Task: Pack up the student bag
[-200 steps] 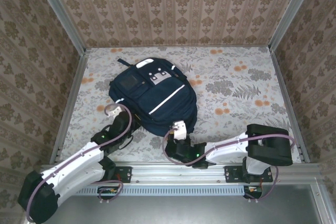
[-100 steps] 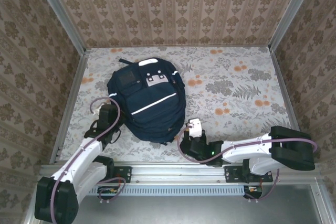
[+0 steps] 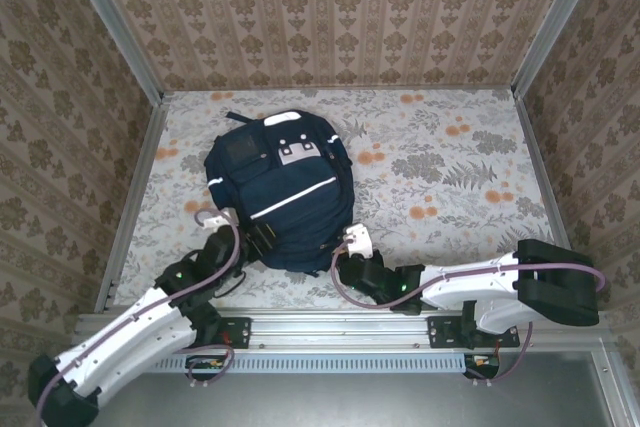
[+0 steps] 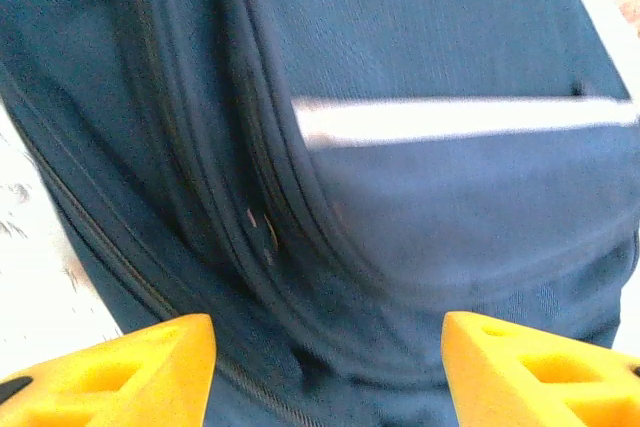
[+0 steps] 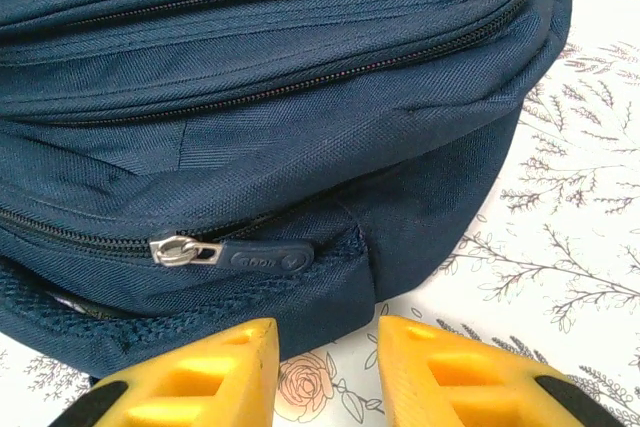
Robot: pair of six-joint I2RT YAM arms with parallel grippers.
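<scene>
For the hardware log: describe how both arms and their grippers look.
The left arm and right arm have white shells and black joints, each trailed by a purplish-grey cable. The left gripper and right gripper carry chunky yellow-orange fingers with recessed cut-outs.

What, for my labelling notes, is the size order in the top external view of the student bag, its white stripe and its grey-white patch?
1. student bag, by far the largest.
2. white stripe and grey-white patch: unranked; the stripe is longer but thin, the patch shorter but broader.

Left jaws stand wide apart; right jaws narrowly parted.
</scene>
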